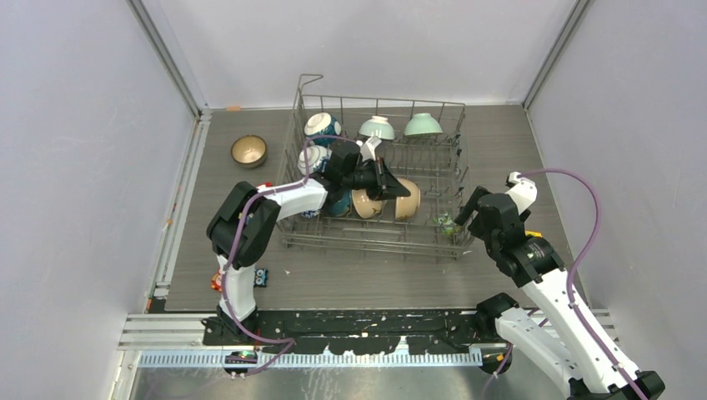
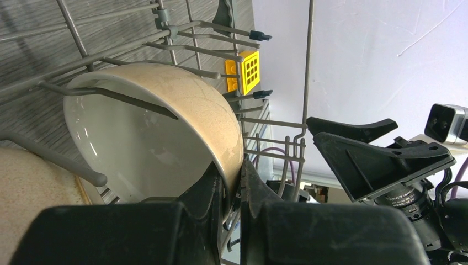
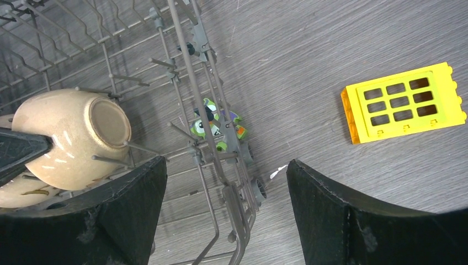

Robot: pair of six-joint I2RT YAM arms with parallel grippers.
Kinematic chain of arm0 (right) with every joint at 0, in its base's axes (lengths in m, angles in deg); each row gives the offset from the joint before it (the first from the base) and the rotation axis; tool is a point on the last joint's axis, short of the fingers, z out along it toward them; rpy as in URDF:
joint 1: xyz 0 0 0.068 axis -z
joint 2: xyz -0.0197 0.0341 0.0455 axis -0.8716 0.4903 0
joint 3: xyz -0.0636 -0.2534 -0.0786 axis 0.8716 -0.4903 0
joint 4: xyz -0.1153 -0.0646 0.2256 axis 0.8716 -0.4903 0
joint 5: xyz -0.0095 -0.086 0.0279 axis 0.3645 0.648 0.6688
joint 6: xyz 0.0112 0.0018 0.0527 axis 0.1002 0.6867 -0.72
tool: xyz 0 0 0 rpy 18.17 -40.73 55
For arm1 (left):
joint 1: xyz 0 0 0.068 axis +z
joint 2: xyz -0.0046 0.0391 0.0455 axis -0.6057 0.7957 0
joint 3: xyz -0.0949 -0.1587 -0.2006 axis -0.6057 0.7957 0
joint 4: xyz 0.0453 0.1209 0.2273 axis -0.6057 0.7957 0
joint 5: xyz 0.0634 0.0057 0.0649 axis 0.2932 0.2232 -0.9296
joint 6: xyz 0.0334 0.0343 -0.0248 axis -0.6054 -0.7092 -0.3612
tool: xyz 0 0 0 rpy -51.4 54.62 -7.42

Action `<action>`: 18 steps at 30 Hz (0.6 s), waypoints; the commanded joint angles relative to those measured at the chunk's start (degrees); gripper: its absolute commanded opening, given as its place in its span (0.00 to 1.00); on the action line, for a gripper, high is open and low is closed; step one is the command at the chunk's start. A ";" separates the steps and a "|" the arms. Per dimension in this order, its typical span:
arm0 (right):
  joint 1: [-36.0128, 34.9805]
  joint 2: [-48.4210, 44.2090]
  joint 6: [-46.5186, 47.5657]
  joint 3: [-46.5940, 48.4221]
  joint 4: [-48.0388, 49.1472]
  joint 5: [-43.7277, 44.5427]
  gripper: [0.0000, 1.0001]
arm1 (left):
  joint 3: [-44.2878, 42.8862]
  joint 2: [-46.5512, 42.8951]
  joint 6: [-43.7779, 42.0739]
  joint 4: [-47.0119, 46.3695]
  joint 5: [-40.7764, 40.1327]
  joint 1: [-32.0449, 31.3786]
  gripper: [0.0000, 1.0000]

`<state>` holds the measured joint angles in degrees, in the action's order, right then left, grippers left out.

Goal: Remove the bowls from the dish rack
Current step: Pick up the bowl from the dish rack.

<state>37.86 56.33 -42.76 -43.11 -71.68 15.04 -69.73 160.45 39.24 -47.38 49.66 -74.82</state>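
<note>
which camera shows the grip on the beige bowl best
Left wrist: the left end effector pinches the rim of the beige bowl, close up. Right wrist shows only its outside and foot; in top external the end effector partly covers it.

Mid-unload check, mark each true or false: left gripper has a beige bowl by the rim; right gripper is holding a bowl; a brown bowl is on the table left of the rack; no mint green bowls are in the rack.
1. The left gripper grips a beige bowl by its rim in the dish rack: true.
2. The right gripper holds a bowl: false; it is open and empty by the rack's right end.
3. A brown bowl sits on the table left of the rack: true.
4. No mint green bowls are in the rack: false; two stand in the far row.
</note>
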 commanded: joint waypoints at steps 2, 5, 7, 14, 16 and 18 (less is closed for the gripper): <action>0.33 -0.02 -1.47 -0.25 0.80 1.66 0.83 | -1.05 -7.74 4.24 -8.73 4.07 0.82 0.00; 0.33 -0.15 -1.55 -0.36 0.85 1.68 0.83 | -1.05 -8.14 5.21 -10.08 4.26 1.02 0.00; 0.28 -0.32 -1.55 -0.34 0.81 1.74 0.83 | -1.25 -8.47 5.61 -10.46 4.37 1.16 0.00; 0.29 -0.33 -1.55 -0.57 0.94 1.38 0.83 | -1.79 -9.60 5.81 -10.48 4.70 1.61 0.00; 0.31 -0.12 -1.55 -0.70 1.10 1.14 0.83 | -1.44 -9.87 6.14 -11.00 4.76 1.84 0.00; 0.31 0.15 -1.60 -0.88 1.25 0.98 0.83 | -0.89 -10.03 7.08 -12.41 4.84 2.30 0.00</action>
<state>37.96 56.33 -43.61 -43.35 -71.68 15.01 -68.81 159.77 41.15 -48.04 50.34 -74.12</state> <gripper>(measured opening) 0.828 0.089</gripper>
